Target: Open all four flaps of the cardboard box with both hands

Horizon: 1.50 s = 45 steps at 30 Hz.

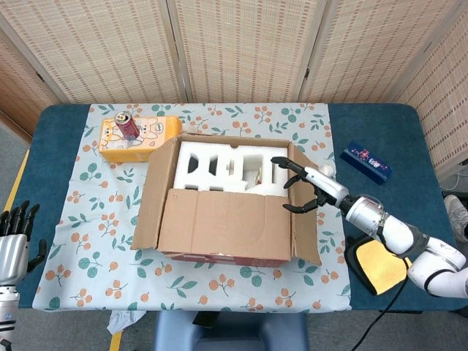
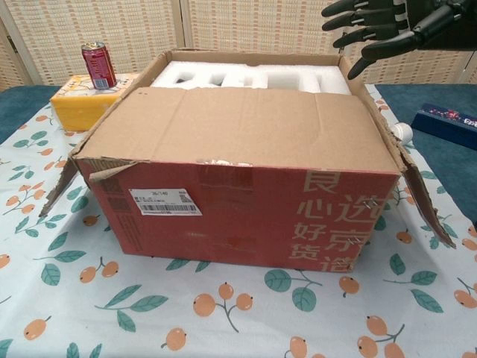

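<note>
The left hand (image 1: 13, 245) hangs at the near left table edge, fingers apart, holding nothing. In the middle of the flowered cloth (image 1: 88, 212) sits the cardboard box (image 2: 246, 216), brown corrugated board with a red printed front. Its near flap (image 1: 227, 223) lies flat over the opening; the side flaps (image 1: 155, 197) hang outward. The right hand (image 1: 307, 190) hovers over the box's right edge with dark fingers spread and empty; whether it touches the cardboard I cannot tell. Blocky white foam (image 1: 219, 167) fills the inside. Beyond, a red can (image 2: 98, 66) stands upright on a yellow carton (image 2: 82, 104).
</note>
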Each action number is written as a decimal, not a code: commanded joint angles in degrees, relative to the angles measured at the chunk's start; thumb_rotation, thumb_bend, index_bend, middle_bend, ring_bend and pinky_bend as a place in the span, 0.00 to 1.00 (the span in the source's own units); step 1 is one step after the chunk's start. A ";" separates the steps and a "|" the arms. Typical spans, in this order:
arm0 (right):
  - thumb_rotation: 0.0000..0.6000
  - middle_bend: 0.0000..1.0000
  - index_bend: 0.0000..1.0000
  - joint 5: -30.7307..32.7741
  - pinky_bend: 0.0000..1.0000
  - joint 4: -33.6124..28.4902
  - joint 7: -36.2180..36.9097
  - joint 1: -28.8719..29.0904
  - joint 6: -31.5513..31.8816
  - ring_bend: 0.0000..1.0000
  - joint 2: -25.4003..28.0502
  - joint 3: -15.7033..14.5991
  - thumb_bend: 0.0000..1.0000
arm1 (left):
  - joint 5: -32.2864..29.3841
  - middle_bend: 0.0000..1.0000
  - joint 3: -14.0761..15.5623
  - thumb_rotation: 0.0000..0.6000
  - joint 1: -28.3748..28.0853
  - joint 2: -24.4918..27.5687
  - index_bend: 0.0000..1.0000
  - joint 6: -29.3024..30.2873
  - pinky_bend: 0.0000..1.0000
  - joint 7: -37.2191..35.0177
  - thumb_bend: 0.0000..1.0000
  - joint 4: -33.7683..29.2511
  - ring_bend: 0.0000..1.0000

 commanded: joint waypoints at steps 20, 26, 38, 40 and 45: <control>1.00 0.00 0.00 -0.49 0.29 9.72 11.22 6.01 6.14 0.00 -7.50 -8.89 0.37 | -0.87 0.00 -0.28 1.00 0.06 -0.26 0.00 -0.31 0.00 -1.99 0.60 1.19 0.04; 1.00 0.00 0.00 -1.15 0.32 8.14 12.82 6.72 6.45 0.00 -6.60 -11.23 0.37 | -0.78 0.00 -0.14 1.00 -0.15 -0.23 0.00 -0.83 0.00 -2.27 0.60 1.28 0.03; 1.00 0.00 0.00 -0.63 0.36 5.64 12.74 6.11 11.15 0.00 -4.74 -12.41 0.37 | -0.77 0.00 0.11 1.00 -0.64 -0.45 0.00 -1.75 0.00 -2.03 0.60 1.42 0.03; 1.00 0.00 0.00 -0.58 0.36 5.00 12.66 6.00 11.68 0.00 -4.30 -12.58 0.37 | -0.76 0.00 0.14 1.00 -0.69 -0.46 0.00 -1.83 0.00 -2.00 0.60 1.39 0.03; 1.00 0.00 0.00 -0.07 0.36 3.66 10.56 5.40 13.64 0.00 -3.09 -12.14 0.37 | -0.51 0.00 0.24 1.00 -0.73 -0.51 0.00 -1.70 0.00 -1.95 0.60 1.39 0.03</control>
